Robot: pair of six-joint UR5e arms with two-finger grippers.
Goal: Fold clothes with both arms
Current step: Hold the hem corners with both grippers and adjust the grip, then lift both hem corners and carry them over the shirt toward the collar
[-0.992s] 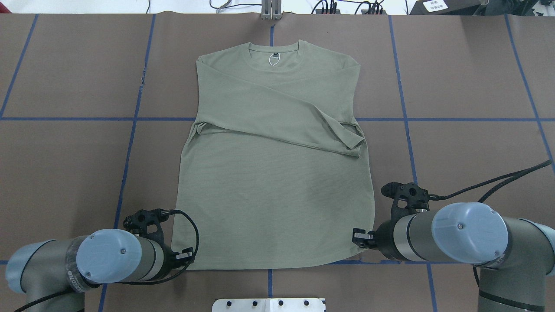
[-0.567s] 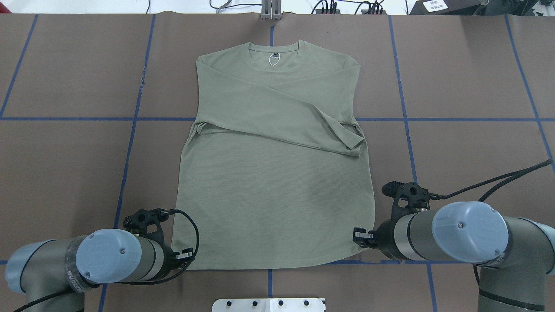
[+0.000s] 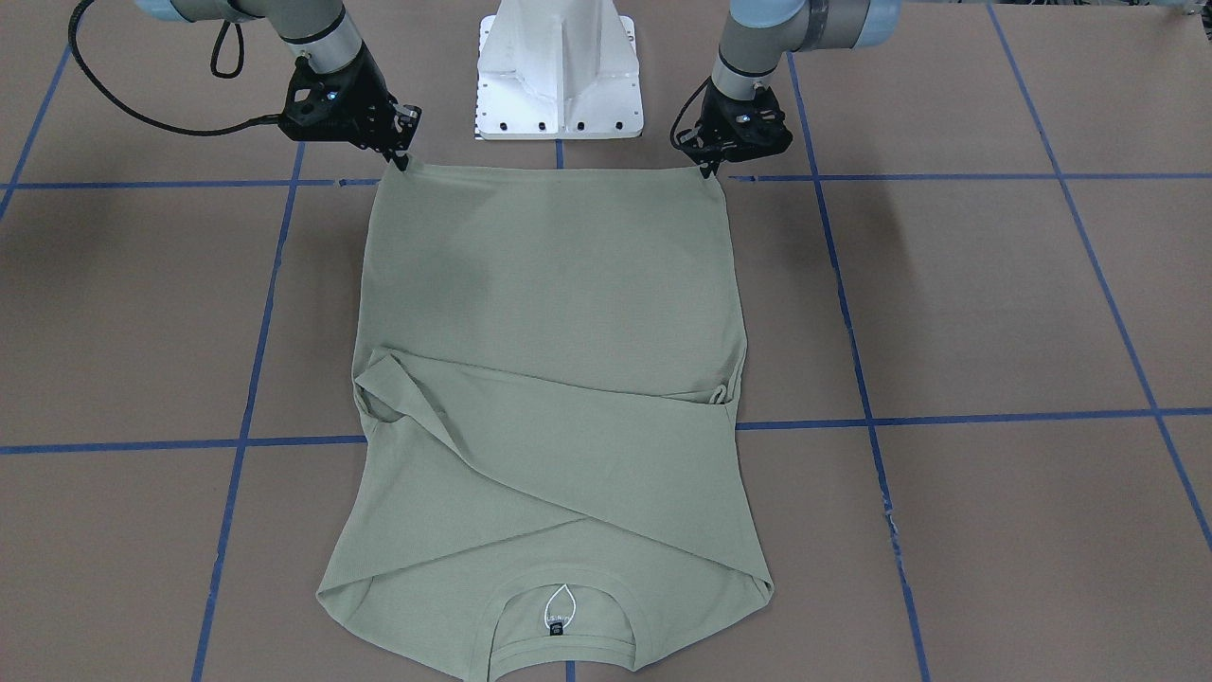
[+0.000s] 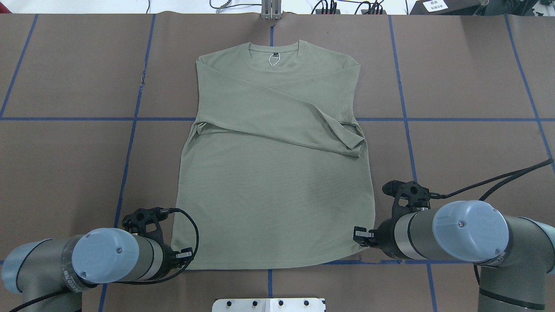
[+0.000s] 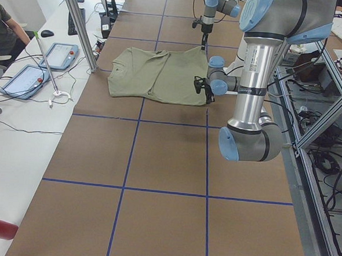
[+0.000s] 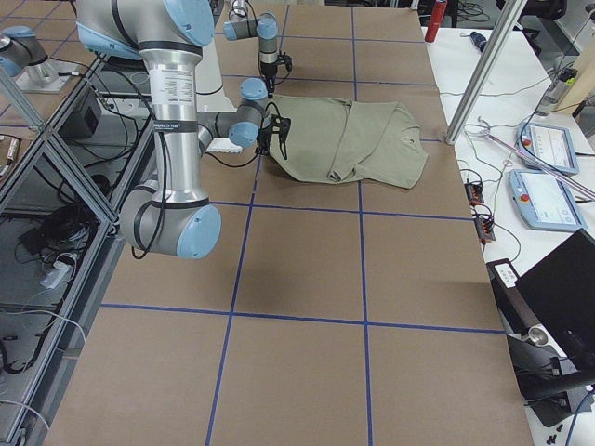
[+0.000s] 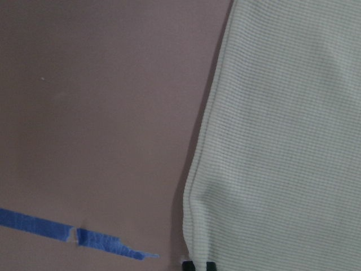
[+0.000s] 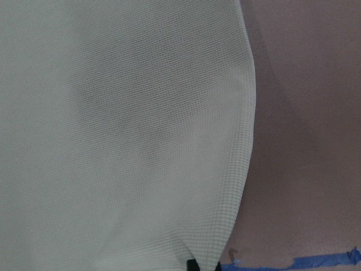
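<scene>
Both near hem corners of the shirt [image 4: 273, 190], which lies flat at the middle of the table [image 4: 65, 151], sit pinched in the closed left end effector [image 4: 185, 255] and right end effector [image 4: 360, 234]; being light, limp knit, it will likely sag between these holds.

From behind the robot we look forward and down on the table [image 4: 65, 86]. Across from it, a second camera faces the white pedestal [image 3: 559, 66] and looks steeply down. Both take in the whole shirt [image 4: 277, 195]. Two end cameras stand well back, one with the left arm [image 5: 255, 81] nearest, one with the right arm [image 6: 177, 121] nearest, and share the shirt. Each wrist camera hangs close over a hem corner and blue tape [image 7: 39, 226].
</scene>
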